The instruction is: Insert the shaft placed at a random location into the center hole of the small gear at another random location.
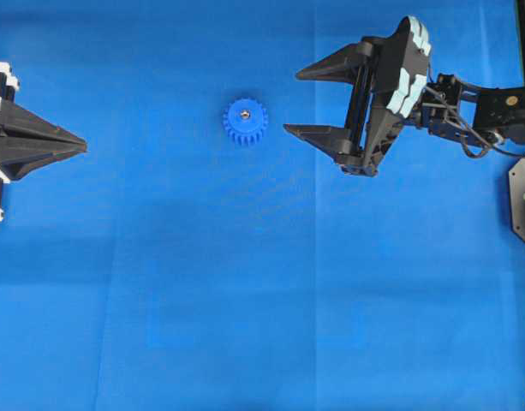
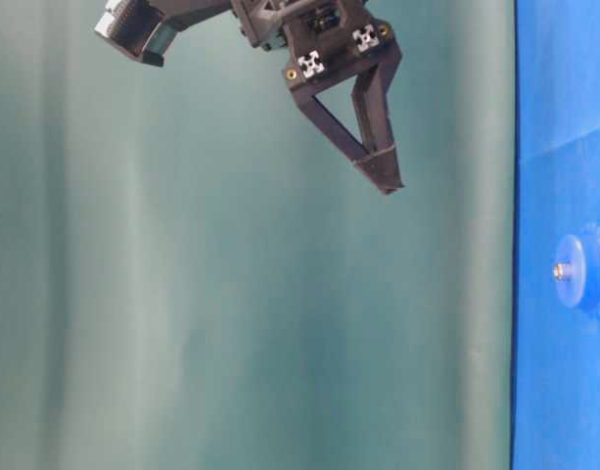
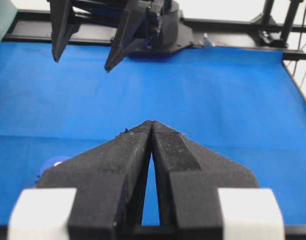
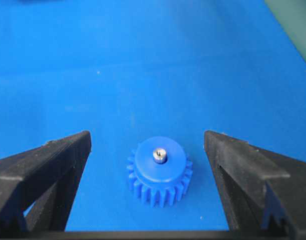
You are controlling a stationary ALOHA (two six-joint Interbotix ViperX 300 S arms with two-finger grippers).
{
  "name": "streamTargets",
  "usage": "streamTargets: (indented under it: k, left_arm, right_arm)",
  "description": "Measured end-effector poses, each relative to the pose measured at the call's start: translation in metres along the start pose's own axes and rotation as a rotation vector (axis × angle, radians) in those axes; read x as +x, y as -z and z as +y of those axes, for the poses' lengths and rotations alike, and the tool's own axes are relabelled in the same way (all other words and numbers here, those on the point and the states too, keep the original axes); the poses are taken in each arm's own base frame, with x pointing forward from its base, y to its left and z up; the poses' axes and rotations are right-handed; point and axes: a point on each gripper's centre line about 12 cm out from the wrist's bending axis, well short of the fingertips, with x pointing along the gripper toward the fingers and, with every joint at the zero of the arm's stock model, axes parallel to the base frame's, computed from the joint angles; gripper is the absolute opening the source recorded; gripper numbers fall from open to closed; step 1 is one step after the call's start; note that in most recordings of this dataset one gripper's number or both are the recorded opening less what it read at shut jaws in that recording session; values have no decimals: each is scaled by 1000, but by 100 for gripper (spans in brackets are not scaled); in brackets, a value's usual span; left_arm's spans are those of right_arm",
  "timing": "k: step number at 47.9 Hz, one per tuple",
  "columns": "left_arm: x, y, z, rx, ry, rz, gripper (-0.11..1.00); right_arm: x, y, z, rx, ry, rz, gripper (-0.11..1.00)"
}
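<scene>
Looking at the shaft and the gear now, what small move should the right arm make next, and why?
Probably a small retreat of the right gripper away from the small gear. The shaft already stands upright in the gear's hub, and the open fingers hold nothing. Backing off avoids knocking it.

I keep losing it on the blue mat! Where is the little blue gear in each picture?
Overhead: the small gear, above middle, left of the right gripper.
Table-level: at the right edge, shaft poking out.
Left wrist: a sliver at lower left.
Right wrist: low centre.
Shared landmark: the open right gripper.
</scene>
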Motion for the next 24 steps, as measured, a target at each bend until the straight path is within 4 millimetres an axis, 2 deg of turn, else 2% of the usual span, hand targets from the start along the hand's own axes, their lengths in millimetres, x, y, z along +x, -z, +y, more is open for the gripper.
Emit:
streamTargets:
  k: [24]
  left_arm:
    - [-1, -2, 0, -2, 0, -9, 2]
  right_arm:
    - [0, 0, -1, 2, 2, 0, 86]
